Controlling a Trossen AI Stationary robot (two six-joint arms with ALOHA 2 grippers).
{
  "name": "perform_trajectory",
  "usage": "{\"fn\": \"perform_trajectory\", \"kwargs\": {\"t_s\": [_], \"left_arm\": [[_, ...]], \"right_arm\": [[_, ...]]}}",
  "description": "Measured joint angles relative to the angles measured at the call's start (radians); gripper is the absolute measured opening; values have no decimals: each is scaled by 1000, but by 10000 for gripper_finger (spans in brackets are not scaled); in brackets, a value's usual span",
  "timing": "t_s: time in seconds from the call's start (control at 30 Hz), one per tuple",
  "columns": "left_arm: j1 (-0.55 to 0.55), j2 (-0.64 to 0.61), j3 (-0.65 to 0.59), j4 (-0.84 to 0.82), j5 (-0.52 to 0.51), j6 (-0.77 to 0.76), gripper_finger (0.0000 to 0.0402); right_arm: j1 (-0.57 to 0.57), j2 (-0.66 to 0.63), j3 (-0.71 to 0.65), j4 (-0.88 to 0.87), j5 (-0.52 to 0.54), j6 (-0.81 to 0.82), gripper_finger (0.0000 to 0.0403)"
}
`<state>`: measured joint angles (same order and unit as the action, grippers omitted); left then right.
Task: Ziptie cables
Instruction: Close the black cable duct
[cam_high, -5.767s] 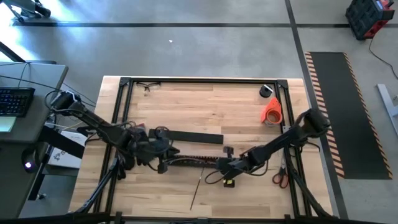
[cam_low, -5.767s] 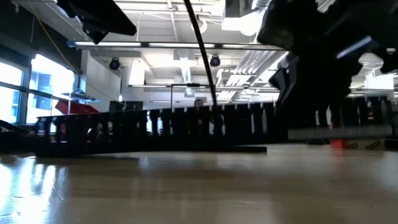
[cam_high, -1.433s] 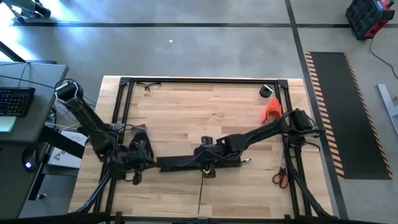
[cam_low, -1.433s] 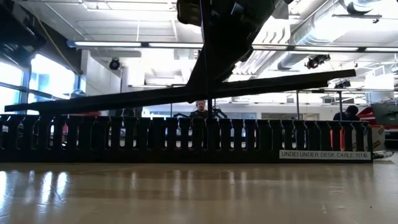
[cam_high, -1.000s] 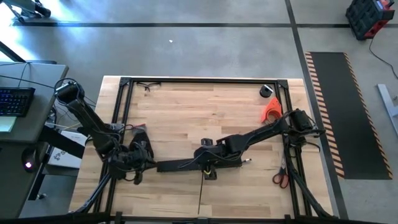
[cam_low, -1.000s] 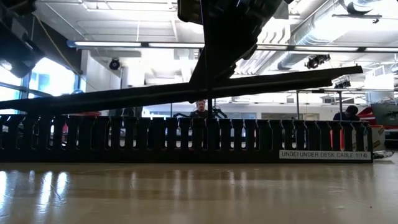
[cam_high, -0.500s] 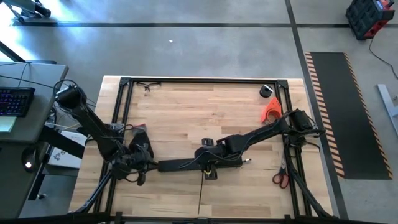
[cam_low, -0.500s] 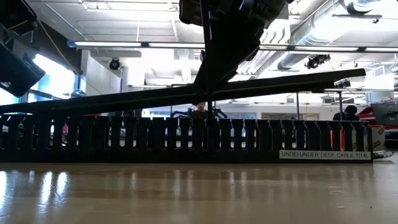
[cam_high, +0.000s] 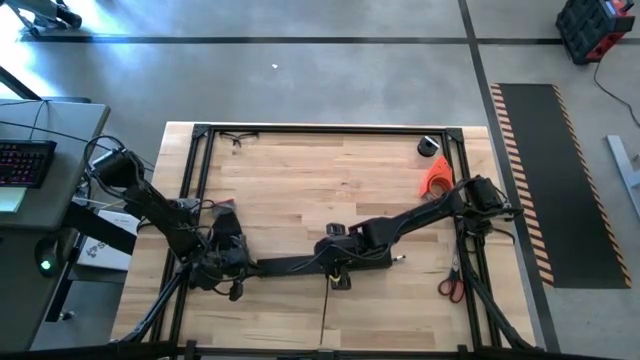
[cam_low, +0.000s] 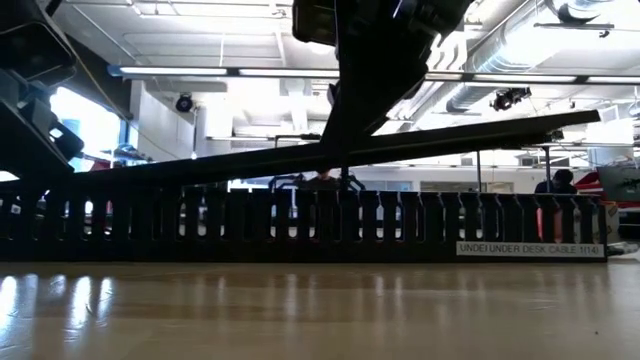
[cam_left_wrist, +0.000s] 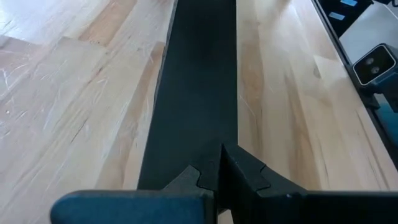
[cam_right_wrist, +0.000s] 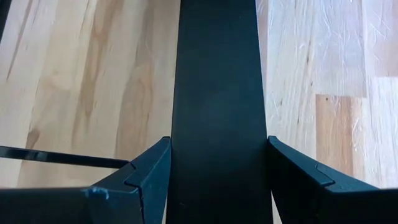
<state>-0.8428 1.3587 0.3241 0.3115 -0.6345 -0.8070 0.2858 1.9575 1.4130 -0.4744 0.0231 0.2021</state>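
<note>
Left gripper (cam_high: 232, 268), fingers together, sits at the flat black strip's (cam_high: 285, 265) left end. We see the right gripper (cam_high: 342, 262) clamped across this strip mid-table, above the slotted channel bar (cam_low: 300, 225). We can see cables along both arms.

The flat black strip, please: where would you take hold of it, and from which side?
Across its narrow width near mid-length, coming from above. The flat black strip is long, thin and hangs tilted over the slotted channel bar, so its two long edges are probably the easiest faces to reach; the right gripper straddles them that way.
</note>
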Motion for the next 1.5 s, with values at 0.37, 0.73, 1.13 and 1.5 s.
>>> {"fn": "perform_trajectory", "kwargs": {"t_s": [0.37,0.73,1.13,1.5], "left_arm": [[33,-41,-4,6,23,35,0],[152,-84,-2,210,55,252,0],[242,119,9,402,145,300,0],[259,304,192,383,233,455,0]], "right_arm": [[11,39,-1,3,4,28,201],[11,50,0,10,2,25,198],[9,53,67,-70,-16,59,195],[10,53,67,-78,-15,91,4]]}}
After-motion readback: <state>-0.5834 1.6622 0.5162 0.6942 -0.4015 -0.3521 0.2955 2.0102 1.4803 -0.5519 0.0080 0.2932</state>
